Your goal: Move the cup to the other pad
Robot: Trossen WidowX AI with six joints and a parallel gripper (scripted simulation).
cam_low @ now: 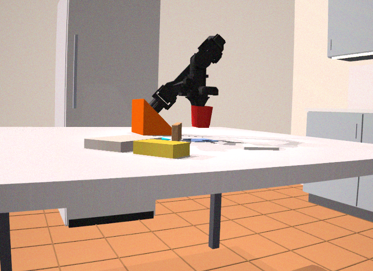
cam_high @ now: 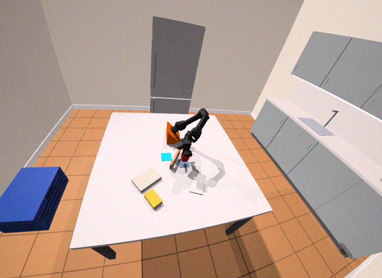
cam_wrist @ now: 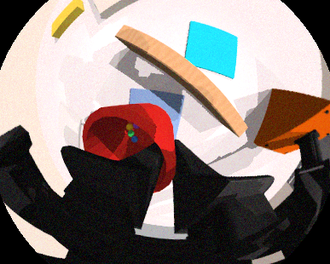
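Gripper (clamped) on raised red cup

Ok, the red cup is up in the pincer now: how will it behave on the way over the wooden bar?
The red cup is pinched at one spot on its rim by the pincer, so it may swing or slip. Its walls taper downward and look smooth. Loose marbles inside could roll and shift the load if it tilts.
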